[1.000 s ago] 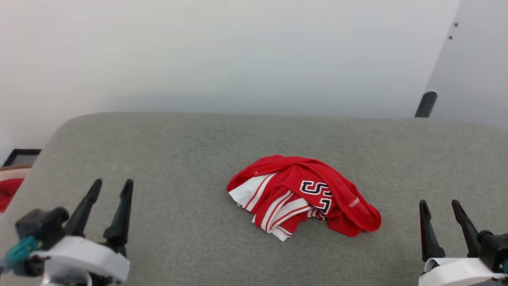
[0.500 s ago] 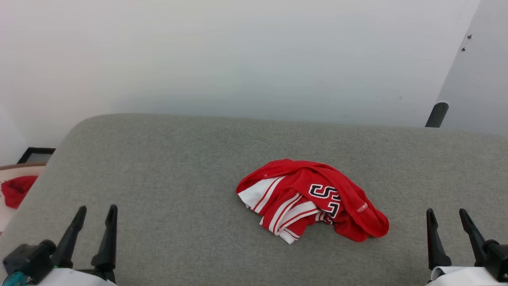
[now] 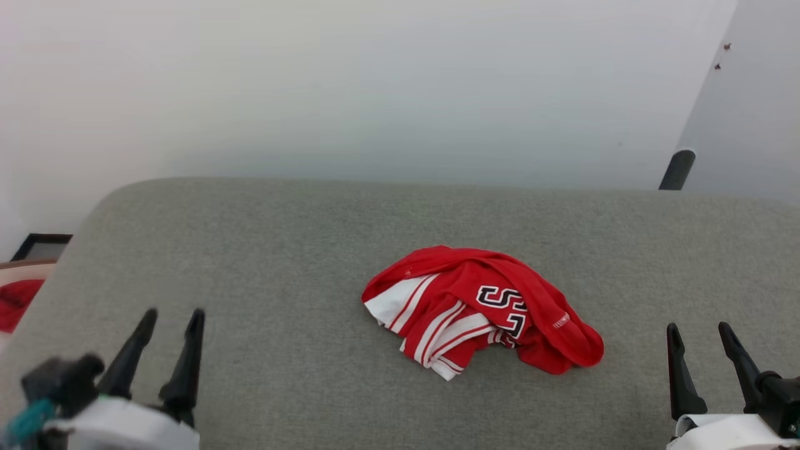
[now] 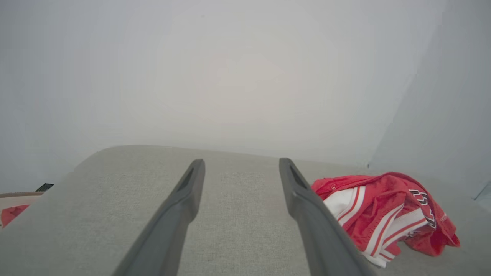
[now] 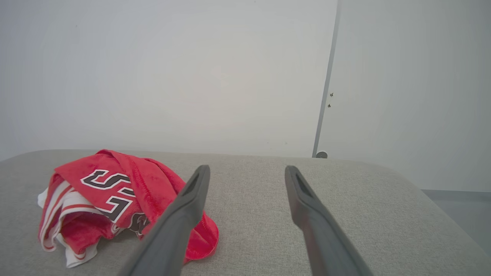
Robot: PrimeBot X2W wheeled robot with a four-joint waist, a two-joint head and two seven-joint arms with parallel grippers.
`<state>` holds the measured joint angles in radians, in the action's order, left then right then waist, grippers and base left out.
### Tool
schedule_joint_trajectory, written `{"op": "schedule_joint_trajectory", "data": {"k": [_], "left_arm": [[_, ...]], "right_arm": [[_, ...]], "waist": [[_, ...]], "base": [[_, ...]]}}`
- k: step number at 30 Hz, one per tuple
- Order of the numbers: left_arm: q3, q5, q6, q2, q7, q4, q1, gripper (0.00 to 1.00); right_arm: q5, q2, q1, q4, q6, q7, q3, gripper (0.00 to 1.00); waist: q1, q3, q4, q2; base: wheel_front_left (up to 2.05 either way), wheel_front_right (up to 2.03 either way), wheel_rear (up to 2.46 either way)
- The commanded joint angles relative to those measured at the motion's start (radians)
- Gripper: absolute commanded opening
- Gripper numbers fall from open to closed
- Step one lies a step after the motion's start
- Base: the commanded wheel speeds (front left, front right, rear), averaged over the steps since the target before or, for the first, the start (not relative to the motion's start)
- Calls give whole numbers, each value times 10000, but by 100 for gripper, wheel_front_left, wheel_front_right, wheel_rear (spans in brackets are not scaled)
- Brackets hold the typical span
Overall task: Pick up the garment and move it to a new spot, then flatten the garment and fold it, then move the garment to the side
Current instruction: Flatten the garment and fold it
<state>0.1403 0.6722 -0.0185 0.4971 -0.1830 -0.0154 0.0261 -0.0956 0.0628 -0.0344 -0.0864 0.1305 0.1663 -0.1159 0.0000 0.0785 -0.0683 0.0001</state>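
Left pincer (image 3: 175,312): wide open, empty.
Right pincer (image 3: 697,326): wide open, empty.
Red jersey T-shirt (image 3: 481,306): crumpled on grey surface (image 3: 281,250) between both pincers, nearer the right, touching neither.
Change: camera wobble, left pincer moved slightly; T-shirt unmoved.
Meaning: pick-up not yet started.

One garment (image 3: 481,309), two pincers (image 3: 175,311) (image 3: 697,325), another red cloth at the far left edge.

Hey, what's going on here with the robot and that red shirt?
A two-armed robot faces a crumpled red and white jersey lying in a heap on a grey padded surface. Neither arm is handling it: the left gripper and the right gripper hover on either side, fingers open and empty, well apart from the cloth. The pick-up has not begun, so the shirt is neither flattened nor folded.
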Motion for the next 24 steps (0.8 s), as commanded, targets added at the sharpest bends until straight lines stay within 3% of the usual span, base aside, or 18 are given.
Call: {"op": "schedule_joint_trajectory", "data": {"k": [1,12,17,24], "left_arm": [[37,94,-94,77,203,90,-298,100],[873,1736,-474,773,4503,412,-2784,100],[1084,2436,-153,901,6264,77,-3764,100],[1455,2828,320,974,7864,-484,-4473,100]], "right_arm": [[-52,59,100,73,4,-26,56,100],[-266,128,767,356,4,-336,395,100],[-338,176,1191,302,4,-235,476,100],[-391,93,1582,194,4,-39,435,100]], "waist": [[0,-120,123,-1],[0,-910,1211,-1],[0,-1384,1746,-1],[0,-1940,2338,-1]], "base": [[0,0,0],[0,0,0],[0,0,0],[0,0,0]]}}
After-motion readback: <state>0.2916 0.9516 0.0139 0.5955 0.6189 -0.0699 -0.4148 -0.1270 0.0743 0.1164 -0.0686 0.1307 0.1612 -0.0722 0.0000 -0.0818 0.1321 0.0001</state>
